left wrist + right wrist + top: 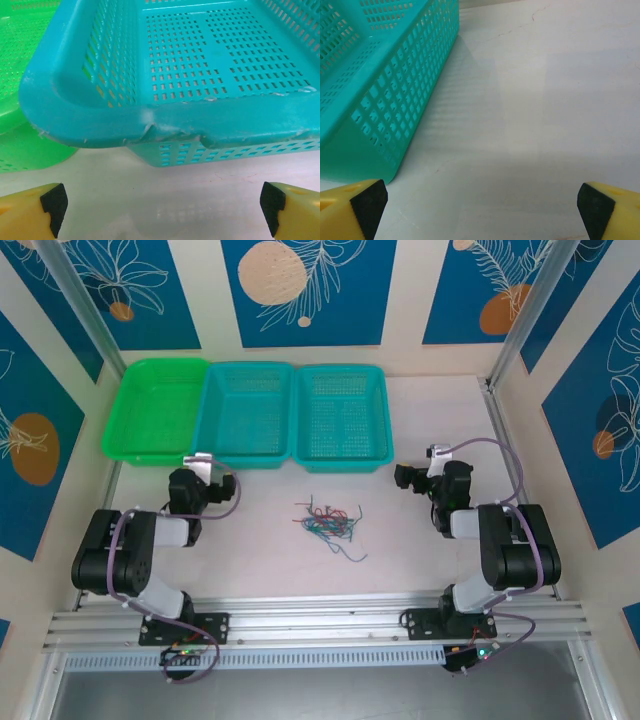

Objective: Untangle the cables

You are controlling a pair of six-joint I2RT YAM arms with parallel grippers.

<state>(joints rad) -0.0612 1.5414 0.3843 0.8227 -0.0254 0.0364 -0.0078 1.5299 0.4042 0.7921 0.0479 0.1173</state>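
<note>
Top external: thin red, green and blue cables (330,522) lie in one loose tangle on the white table (440,410), mid-table, between the two arms and well apart from both. One blue strand trails off toward the near right.
Three perforated plastic baskets sit side by side along the far edge: bright green basket (158,405) on the left, middle teal basket (247,410), right teal basket (343,415). The tangle is in front of the right teal one, not touching it.
The left gripper (200,461) sits low, just at the near rim of the baskets where green meets teal. The right gripper (402,477) sits near the near right corner of the right teal basket, pointing to the far side. Can't tell jaw state from here.

Left wrist: black pads (54,206) on yellow fingers are spread wide, with nothing between them. The middle teal basket's near rim is straight ahead, chipped and scuffed at the edge, with the green basket to its left.

Right wrist: pads (369,202) are also wide apart, holding nothing, over bare table. The right teal basket's side wall is at left.
</note>
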